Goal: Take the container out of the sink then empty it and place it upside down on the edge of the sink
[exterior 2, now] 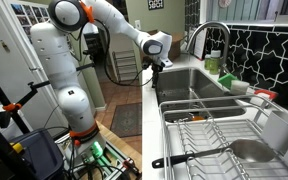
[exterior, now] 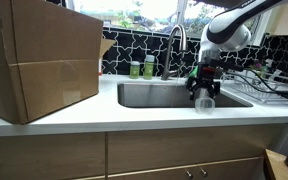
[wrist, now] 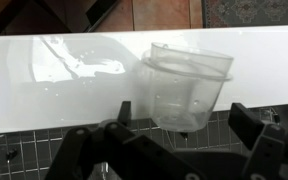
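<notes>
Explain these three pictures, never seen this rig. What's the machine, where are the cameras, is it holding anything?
It is a single white robot arm with two jaws at its tip. Two pictures come from cameras standing in the kitchen. The third camera sits on the wrist and looks down past the jaws. The arm reaches over a steel sink set in a white counter. A clear plastic cup stands on the counter at the sink's front edge, right under the jaws. The jaws are open, one on either side of the cup, so nothing looks held. Also in view are a cardboard box, green bottles, a tap and a dish rack.
</notes>
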You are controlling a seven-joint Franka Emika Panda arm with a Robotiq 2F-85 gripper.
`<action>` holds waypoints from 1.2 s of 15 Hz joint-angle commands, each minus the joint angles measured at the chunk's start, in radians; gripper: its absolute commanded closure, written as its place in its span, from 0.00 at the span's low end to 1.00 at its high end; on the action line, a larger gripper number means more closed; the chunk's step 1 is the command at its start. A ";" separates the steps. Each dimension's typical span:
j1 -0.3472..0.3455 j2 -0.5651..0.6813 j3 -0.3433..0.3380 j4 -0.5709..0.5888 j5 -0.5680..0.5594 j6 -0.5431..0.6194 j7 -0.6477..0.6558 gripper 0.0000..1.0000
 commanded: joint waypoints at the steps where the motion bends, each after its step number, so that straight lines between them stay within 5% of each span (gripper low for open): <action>1: 0.001 0.036 -0.014 0.036 0.036 -0.046 -0.039 0.00; 8: -0.002 0.067 -0.018 0.064 0.055 -0.115 -0.061 0.02; 10: -0.003 0.075 -0.020 0.072 0.060 -0.138 -0.067 0.10; 12: -0.004 0.083 -0.021 0.081 0.068 -0.157 -0.069 0.34; 16: -0.002 0.087 -0.023 0.101 0.082 -0.230 -0.047 0.61; 18: 0.005 0.078 -0.021 0.109 0.069 -0.263 -0.013 0.63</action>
